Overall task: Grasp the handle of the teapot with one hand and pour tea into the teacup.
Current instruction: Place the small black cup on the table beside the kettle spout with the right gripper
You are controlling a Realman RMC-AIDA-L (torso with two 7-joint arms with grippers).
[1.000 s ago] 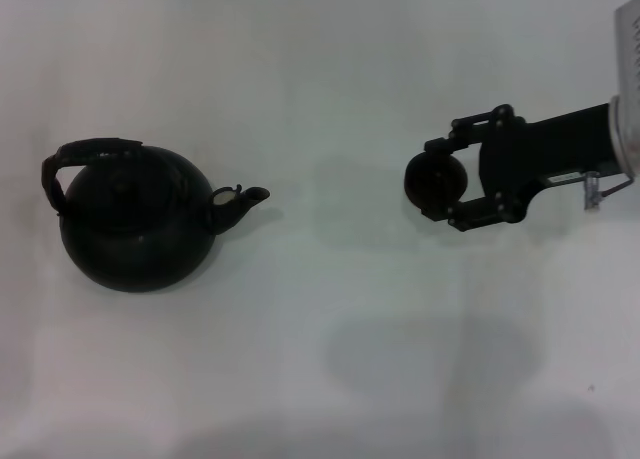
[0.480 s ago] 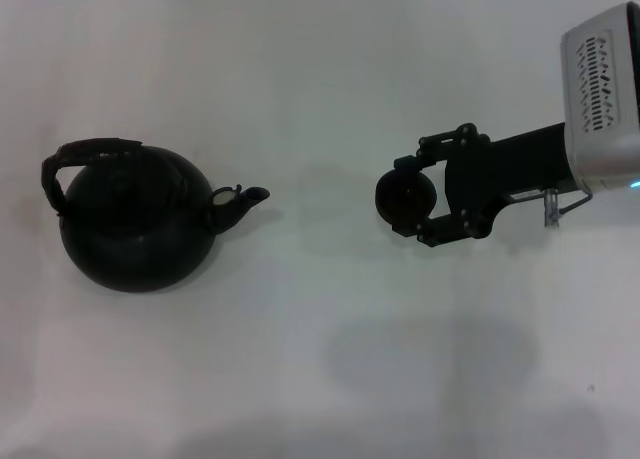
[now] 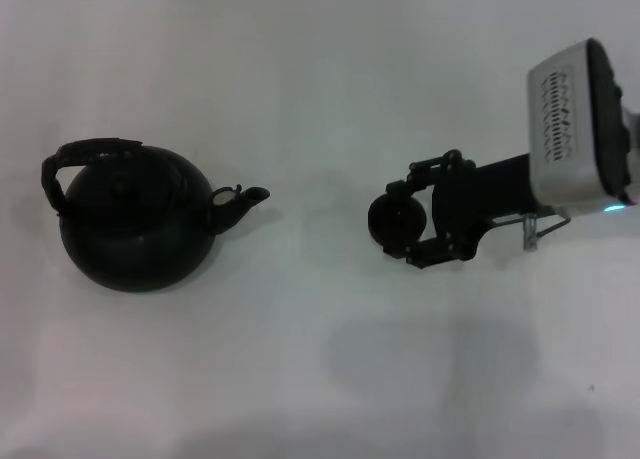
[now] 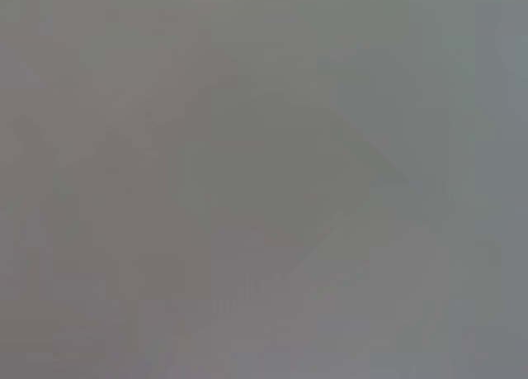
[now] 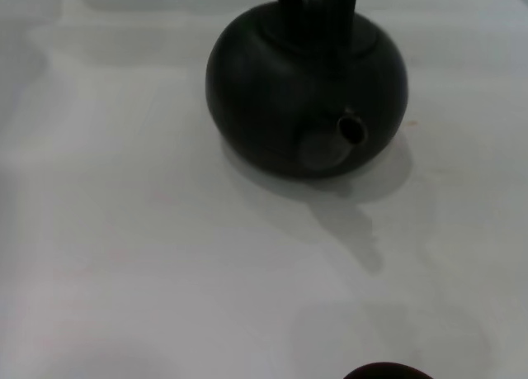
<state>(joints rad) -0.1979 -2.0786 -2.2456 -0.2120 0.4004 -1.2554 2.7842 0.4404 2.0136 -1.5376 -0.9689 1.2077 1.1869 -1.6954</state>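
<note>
Currently our right gripper (image 3: 398,228) is clamped on the teacup (image 3: 395,223), well apart from the teapot (image 3: 135,219); handle (image 3: 85,154) ungrasped, pouring not begun.

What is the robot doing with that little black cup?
The right hand is shut on the small black teacup, carrying it across the white table toward the teapot. The teapot sits alone on the left, its spout pointing at the cup and its handle untouched. The left hand isn't in sight.
</note>
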